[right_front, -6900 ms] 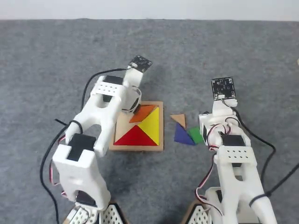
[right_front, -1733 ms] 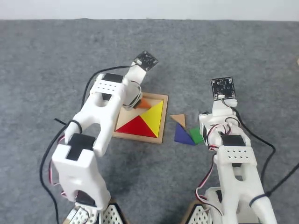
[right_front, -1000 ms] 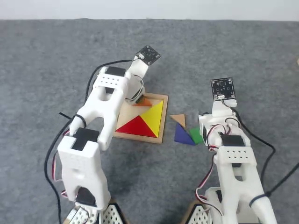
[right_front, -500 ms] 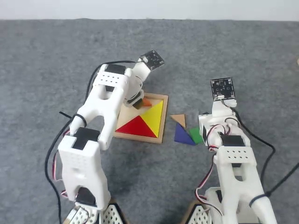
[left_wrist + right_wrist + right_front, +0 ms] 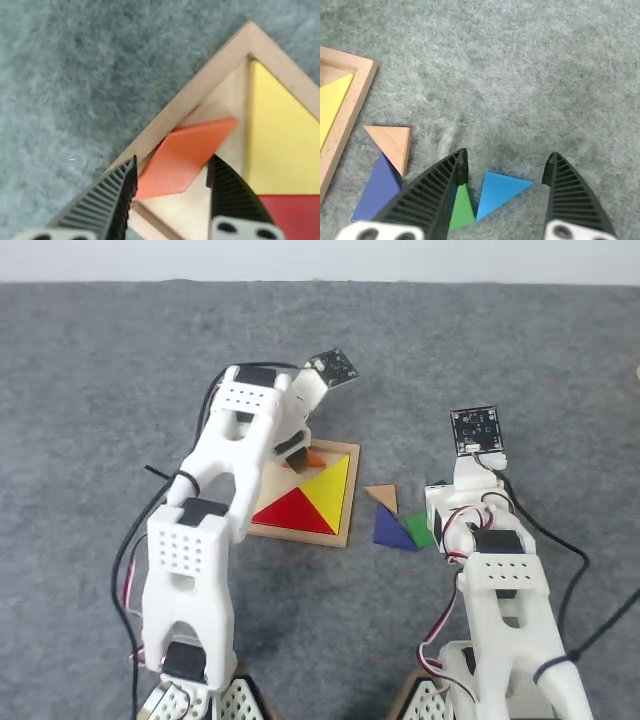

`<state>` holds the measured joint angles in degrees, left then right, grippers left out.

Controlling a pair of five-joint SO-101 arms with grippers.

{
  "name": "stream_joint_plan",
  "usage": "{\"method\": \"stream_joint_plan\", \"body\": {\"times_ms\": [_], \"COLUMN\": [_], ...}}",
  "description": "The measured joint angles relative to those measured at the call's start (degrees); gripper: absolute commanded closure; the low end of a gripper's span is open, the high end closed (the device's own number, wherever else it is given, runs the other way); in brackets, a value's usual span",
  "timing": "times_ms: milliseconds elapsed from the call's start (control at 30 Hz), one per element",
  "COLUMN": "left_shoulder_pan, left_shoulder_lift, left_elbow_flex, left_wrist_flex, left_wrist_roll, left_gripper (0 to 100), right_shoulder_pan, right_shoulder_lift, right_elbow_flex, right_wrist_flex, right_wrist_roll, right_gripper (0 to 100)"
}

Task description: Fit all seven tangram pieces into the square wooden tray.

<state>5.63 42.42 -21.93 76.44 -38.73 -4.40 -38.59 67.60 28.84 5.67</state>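
Grey carpet (image 5: 500,360) underlies the wooden tray (image 5: 351,495), where the left gripper (image 5: 172,161), jaws spread, straddles the orange parallelogram (image 5: 186,154) by its far rim.

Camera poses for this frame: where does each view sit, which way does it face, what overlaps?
High: fixed above the table, looking down on the tray, left arm and right arm.
Left wrist: on the left arm, looking down past the open left gripper at the orange piece at the tray's rim.
Right wrist: on the right arm, looking down past the open right gripper at the tan piece and green piece.
All three share the tray and yellow piece.
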Motion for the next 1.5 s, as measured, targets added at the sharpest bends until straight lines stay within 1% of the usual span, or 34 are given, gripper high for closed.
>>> {"method": "stream_joint_plan", "body": {"times_ms": [67, 233, 400, 567, 667, 833, 967, 1100, 1167, 1233, 1300, 1433, 1500], "left_shoulder_pan": [0.09, 0.00, 0.00, -0.09, -0.09, -0.18, -0.79, -3.52, -6.33, -9.41, -10.37, -8.35, -6.77], "left_shoulder_lift": [1.23, 3.78, 5.19, 5.27, 5.10, 4.31, 0.18, -3.34, -5.01, -5.45, -5.54, -5.63, -5.63], "left_elbow_flex": [-2.11, -6.42, -8.35, -8.53, -8.53, -7.82, -8.35, -7.38, -7.38, -7.38, -7.38, -7.38, -7.38], "left_wrist_flex": [2.02, 8.00, 14.51, 15.56, 15.91, 15.56, 15.74, 18.99, 20.40, 20.84, 20.92, 19.69, 17.76], "left_wrist_roll": [-0.09, -0.35, -0.53, -0.44, -0.18, 4.84, 9.76, 13.19, 13.98, 14.51, 13.71, 11.87, 11.52], "left_gripper": [80, 88, 91, 98, 99, 99, 99, 99, 99, 98, 96, 80, 78], "right_shoulder_pan": [0.00, 0.00, 0.00, 0.00, 0.00, 0.00, 0.00, 0.00, 0.00, 0.00, 0.00, -0.35, -0.97], "right_shoulder_lift": [0.00, 0.00, 0.00, 0.00, 0.00, 0.00, 0.00, 0.00, 0.00, 0.00, 0.00, 0.00, -0.09], "right_elbow_flex": [0.00, 0.00, 0.00, 0.00, 0.00, 0.00, 0.00, 0.00, 0.00, 0.00, 0.00, 0.00, 0.79], "right_wrist_flex": [0.00, 0.00, 0.00, 0.00, 0.00, 0.00, 0.00, 0.00, 0.00, 0.00, 0.00, 0.00, -0.09], "right_wrist_roll": [0.00, 0.00, 0.00, 0.00, 0.00, 0.00, 0.00, 0.00, 0.00, 0.00, 0.00, 0.00, 0.00], "right_gripper": [75.3, 75.3, 75.3, 75.3, 75.3, 75.3, 75.3, 75.3, 75.3, 75.3, 75.3, 75.3, 75.3]}}
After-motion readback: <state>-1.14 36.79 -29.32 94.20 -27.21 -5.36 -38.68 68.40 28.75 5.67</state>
